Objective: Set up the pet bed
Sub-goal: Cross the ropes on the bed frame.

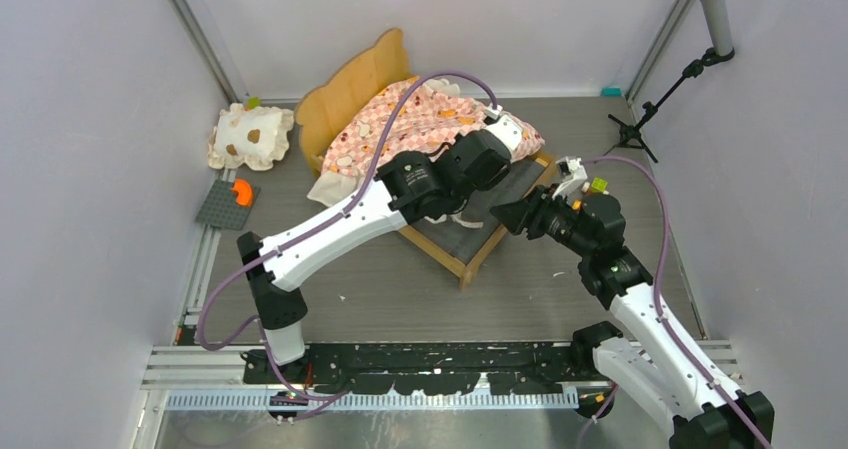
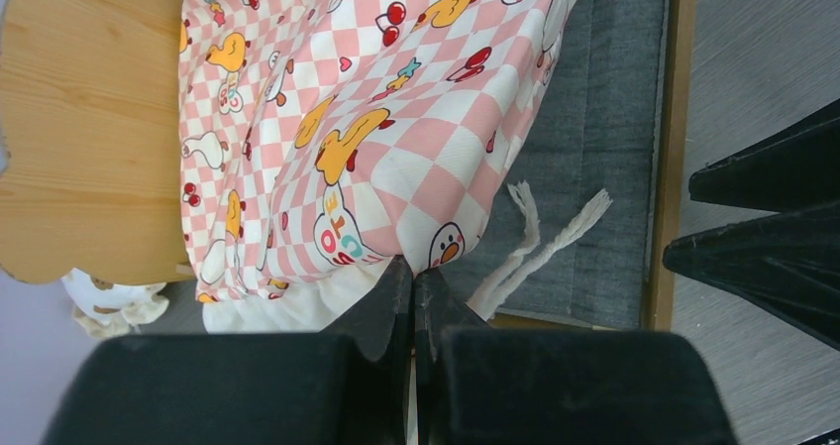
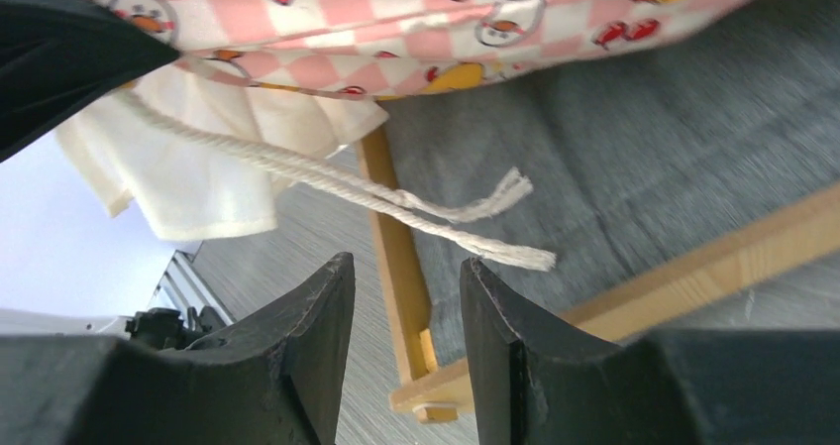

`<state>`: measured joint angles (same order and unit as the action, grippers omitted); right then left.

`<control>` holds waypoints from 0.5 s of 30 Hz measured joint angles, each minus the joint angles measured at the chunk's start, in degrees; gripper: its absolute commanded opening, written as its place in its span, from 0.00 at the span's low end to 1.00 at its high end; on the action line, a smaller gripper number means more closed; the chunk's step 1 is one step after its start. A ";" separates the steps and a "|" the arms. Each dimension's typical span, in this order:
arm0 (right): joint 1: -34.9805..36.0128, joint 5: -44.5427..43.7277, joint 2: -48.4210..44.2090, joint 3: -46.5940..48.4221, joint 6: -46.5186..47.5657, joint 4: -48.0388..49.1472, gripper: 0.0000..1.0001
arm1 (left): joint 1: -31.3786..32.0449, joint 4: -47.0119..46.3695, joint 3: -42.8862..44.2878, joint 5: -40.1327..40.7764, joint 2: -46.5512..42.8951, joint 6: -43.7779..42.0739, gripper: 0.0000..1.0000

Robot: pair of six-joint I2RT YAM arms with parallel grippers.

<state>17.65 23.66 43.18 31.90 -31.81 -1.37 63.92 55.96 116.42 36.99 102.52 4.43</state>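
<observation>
The pet bed's light-wood frame (image 1: pixel 355 84) stands at the back centre, its dark base (image 1: pixel 495 209) partly bare. The pink checkered mattress (image 1: pixel 420 124) is bunched toward the headboard. My left gripper (image 2: pixel 413 277) is shut, pinching the mattress (image 2: pixel 396 118) at its near corner and holding it off the base (image 2: pixel 604 118). Two white cords (image 2: pixel 540 247) dangle from that corner. My right gripper (image 3: pixel 406 262) is open and holds nothing, hovering over the frame's corner rail (image 3: pixel 381 187), with the cords (image 3: pixel 436 212) just beyond its fingertips. In the top view it (image 1: pixel 510 216) sits at the bed's right side.
A small cream ruffled pillow (image 1: pixel 250 134) with brown spots lies at the back left. A grey plate (image 1: pixel 228 204) with an orange piece sits in front of it. A microphone stand (image 1: pixel 690 69) stands at the back right. Walls close in both sides.
</observation>
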 measured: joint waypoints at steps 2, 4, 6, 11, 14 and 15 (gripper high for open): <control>1.09 0.46 -0.04 -0.68 0.00 3.78 0.48 | -0.22 0.70 0.66 -0.09 0.00 -0.92 0.00; 2.97 0.20 -0.02 -1.55 0.55 6.51 0.47 | -0.55 1.09 0.96 -0.17 0.00 -1.79 0.00; 5.44 -1.01 0.15 -1.99 2.05 7.61 0.48 | -1.27 1.55 1.11 -0.70 0.00 -2.32 0.00; 11.72 -6.05 3.37 -2.01 7.54 10.08 0.44 | -3.50 2.32 2.16 -2.86 0.24 -3.19 0.00; 13.11 -8.63 7.06 -2.05 10.01 12.24 0.43 | -4.63 2.73 3.04 -3.87 0.35 -3.61 0.00; 13.33 -9.38 8.41 -2.21 10.71 13.64 0.43 | -4.90 2.80 3.17 -4.02 0.35 -3.74 0.00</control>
<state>30.98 14.28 51.59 29.69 -21.10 12.27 59.02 58.76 119.59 32.97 102.87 0.69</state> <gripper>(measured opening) 0.435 0.010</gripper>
